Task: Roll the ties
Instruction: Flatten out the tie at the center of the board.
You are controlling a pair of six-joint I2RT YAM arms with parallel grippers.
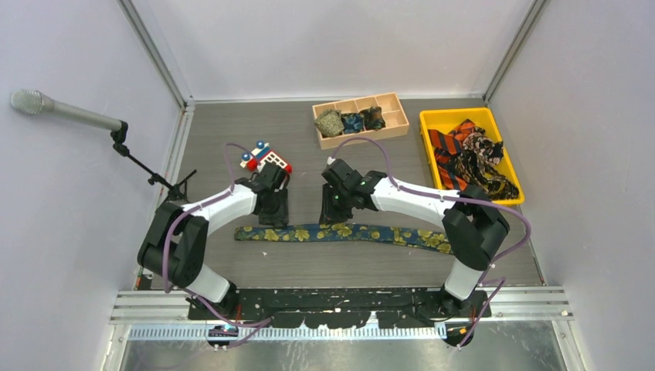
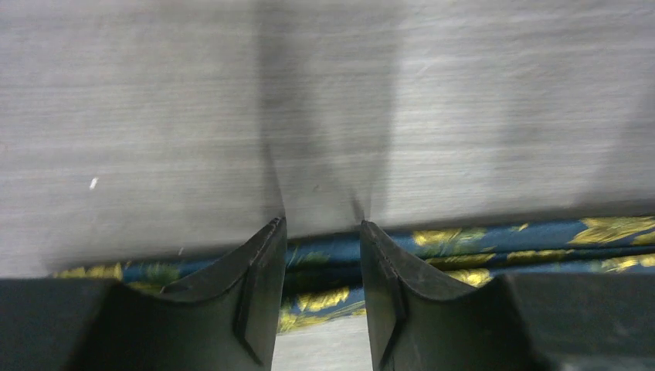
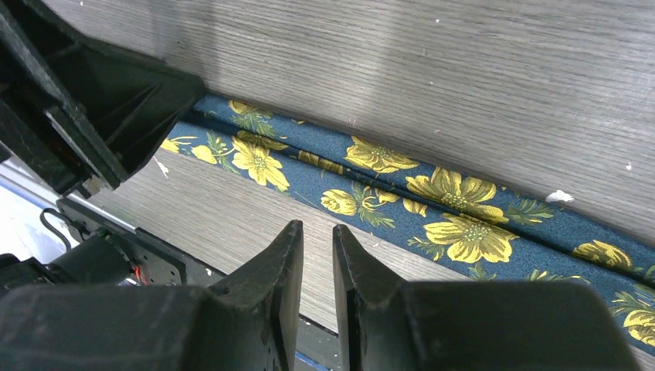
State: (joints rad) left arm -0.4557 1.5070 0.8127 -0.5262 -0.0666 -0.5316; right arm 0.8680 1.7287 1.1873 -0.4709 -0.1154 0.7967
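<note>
A navy tie (image 1: 371,233) with yellow-gold flowers lies flat and stretched left to right across the table's middle. It appears folded lengthwise. My left gripper (image 1: 272,219) is down at its left part. In the left wrist view the left gripper (image 2: 323,224) is open, its fingers over the tie (image 2: 463,255), which runs crosswise under them. My right gripper (image 1: 337,219) hovers near the tie's middle. In the right wrist view the right gripper (image 3: 317,228) has its jaws almost together and empty, just short of the tie (image 3: 432,193).
A wooden divided tray (image 1: 398,116) at the back holds three small rolled ties. A yellow bin (image 1: 432,117) at the back right holds several loose ties. A red-and-blue toy phone (image 1: 265,158) lies behind the left gripper. A microphone stand (image 1: 147,171) is at the left wall.
</note>
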